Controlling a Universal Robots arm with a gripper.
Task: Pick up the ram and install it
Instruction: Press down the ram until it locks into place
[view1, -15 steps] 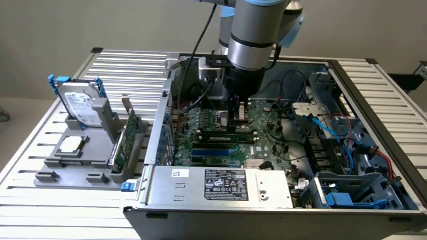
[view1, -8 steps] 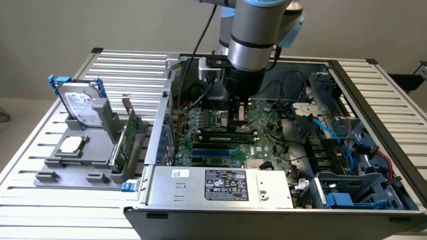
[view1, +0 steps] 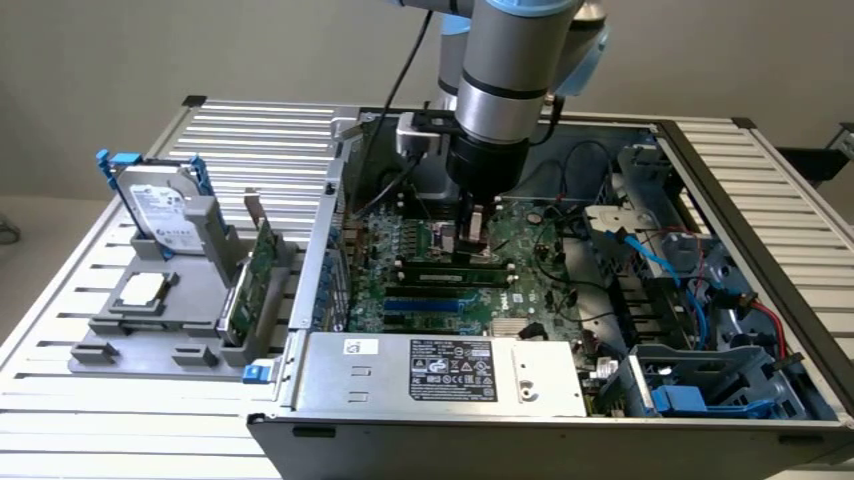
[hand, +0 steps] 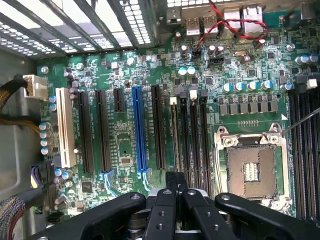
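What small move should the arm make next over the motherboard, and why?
Probably a slow, straight descent, though that is a judgement. The tool hangs low over the long black memory slots beside the empty processor socket, roughly in line with them.

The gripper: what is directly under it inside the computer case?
Under the gripper lies the green motherboard with its long black slots; a ram is seated nearby. The gripper covers the spot beneath its tips.

PC case (view1: 400, 385) on bench (view1: 80, 400), mobo (view1: 534, 290) inside; parts tray (view1: 147, 335) w/ HDD (view1: 167, 215) at exterior view's left.
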